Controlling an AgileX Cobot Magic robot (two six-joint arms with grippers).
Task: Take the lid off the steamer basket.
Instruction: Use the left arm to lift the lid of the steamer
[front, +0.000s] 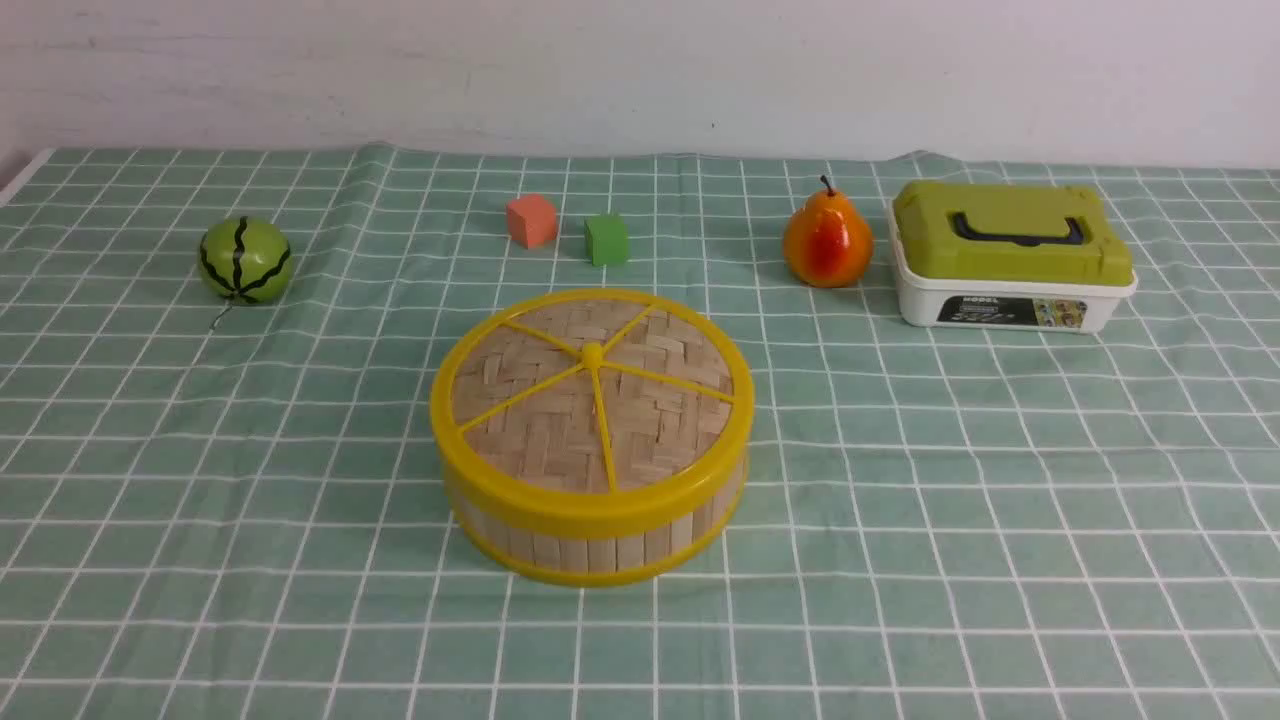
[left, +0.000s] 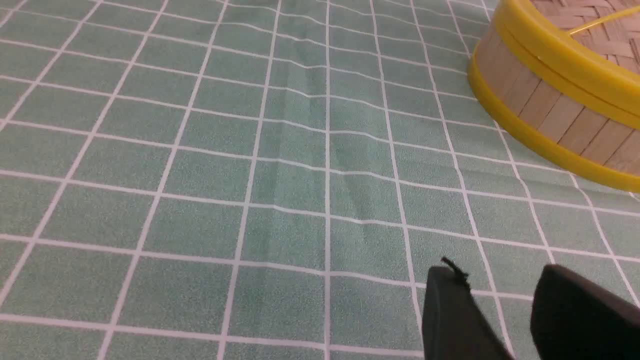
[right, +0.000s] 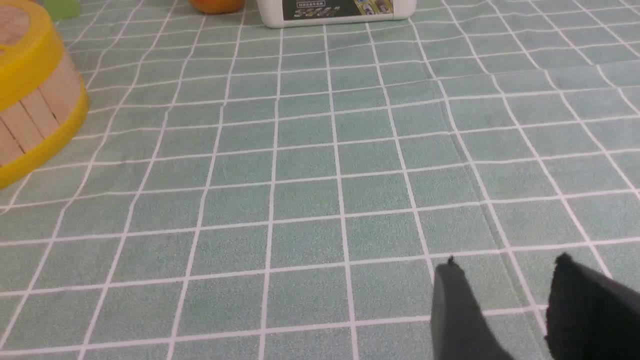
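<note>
The lid (front: 660, 415), woven bamboo crossed by yellow spokes, is seen seated on the steamer basket (front: 600, 552) in the centre of the front view, its yellow rim resting all round the slatted wall; and over in the wrist views, two claws are shown! The left claw (left: 502, 280) is held spread at the lower right of its own wrist view, with bare cloth seen between its dark fingertips, and the right claw (right: 507, 267) is caught spread too, at the lower right of its wrist view, nothing pinched by either

Up at the upper left of the front view, a striped green melon (front: 245, 261) is spotted on the tabletop (front: 960, 560), which is covered in green checked cloth; near the top centre, an orange-red block (front: 531, 221) and a green block (front: 606, 240) are placed near each other. Right of them an orange-red pear (front: 828, 240) is stood upright, and at the upper right a white box (front: 1000, 303) is topped by an olive-green lid (front: 1010, 225) fitted with a black handle (front: 1020, 230)
</note>
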